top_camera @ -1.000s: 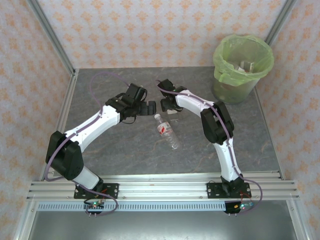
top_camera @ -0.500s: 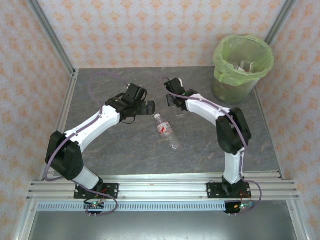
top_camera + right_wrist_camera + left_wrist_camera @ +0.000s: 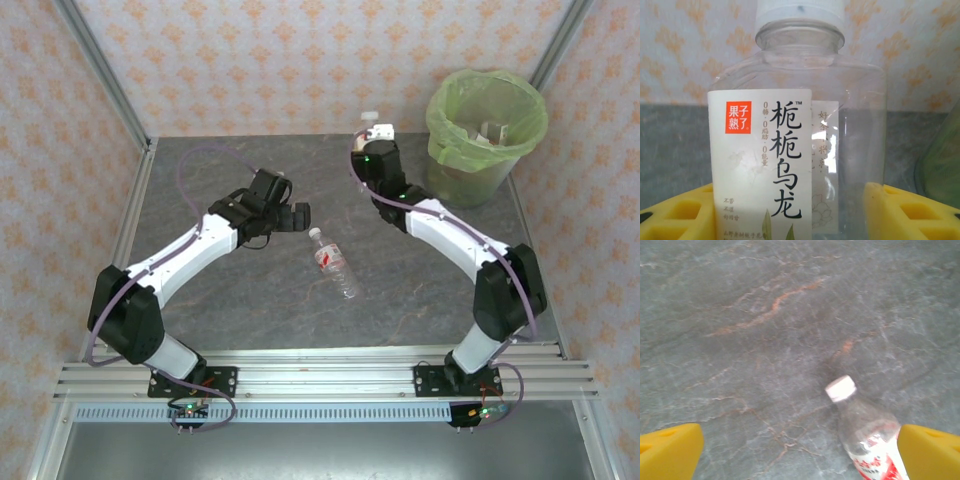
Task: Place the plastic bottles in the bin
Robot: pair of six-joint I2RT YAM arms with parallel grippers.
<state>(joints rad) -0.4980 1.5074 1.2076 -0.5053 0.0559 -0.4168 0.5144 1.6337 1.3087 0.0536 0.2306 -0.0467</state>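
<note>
Risk: the right gripper (image 3: 374, 145), clamped on the white-labelled bottle (image 3: 790, 125) just left of the bin (image 3: 465, 178), may release early and miss it (smooth plastic could slip too); the left gripper (image 3: 298, 216) hovers wide open by the red-labelled bottle (image 3: 867, 440) lying on the table (image 3: 200, 310).

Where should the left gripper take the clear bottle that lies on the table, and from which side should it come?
Probably best at the labelled middle of the clear bottle, coming from above with the jaws across its long axis. It lies flat on the table, so its round body could roll sideways. The narrow white cap offers less hold. The open left gripper hangs near that cap.
</note>
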